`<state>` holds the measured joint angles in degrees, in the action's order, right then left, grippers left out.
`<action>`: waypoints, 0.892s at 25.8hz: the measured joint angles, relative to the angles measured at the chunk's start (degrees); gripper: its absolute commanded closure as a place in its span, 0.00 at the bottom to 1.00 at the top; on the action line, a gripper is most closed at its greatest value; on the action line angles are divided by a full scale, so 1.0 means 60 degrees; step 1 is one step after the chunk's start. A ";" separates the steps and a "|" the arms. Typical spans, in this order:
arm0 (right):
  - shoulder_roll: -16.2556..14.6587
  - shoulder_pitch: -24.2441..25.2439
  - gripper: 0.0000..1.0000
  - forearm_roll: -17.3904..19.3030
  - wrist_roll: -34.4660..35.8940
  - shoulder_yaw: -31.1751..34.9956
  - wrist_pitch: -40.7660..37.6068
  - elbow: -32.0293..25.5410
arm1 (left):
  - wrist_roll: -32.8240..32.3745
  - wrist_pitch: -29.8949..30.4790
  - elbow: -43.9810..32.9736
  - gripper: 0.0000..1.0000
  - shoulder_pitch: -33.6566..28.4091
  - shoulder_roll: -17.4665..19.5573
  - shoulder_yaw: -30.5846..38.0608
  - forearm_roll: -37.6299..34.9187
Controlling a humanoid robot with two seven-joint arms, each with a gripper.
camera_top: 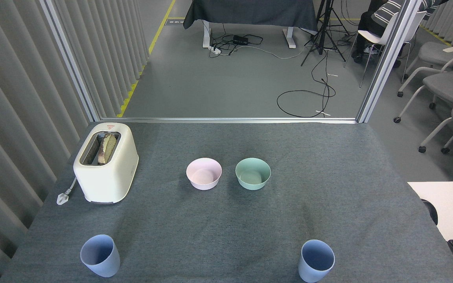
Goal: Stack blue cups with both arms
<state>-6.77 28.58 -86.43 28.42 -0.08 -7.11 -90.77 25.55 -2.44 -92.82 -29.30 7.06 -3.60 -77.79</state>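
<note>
Head view is showing me both blue cups standing upright, mouths up, near the table's (226, 220) front edge and well apart: the left cup (100, 255) lying toward my left arm, the right cup (315, 261) toward my right. Neither gripper is appearing in view, so I cannot tell how my fingers are set. The right cup's base is being cut off by the bottom edge. Pink bowl (204, 173) and green bowl (253, 173) are sitting farther back.
</note>
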 measured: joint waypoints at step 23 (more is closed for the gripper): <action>0.0057 -0.0089 0.00 0.0005 0.0007 -0.0104 0.0019 0.0153 | -0.0071 -0.1526 0.1178 0.00 0.1274 -0.0178 -0.0014 0.0374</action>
<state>-6.43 28.05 -86.40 28.46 -0.71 -7.00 -89.85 25.12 -11.59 -85.76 -21.66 6.00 -3.69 -75.55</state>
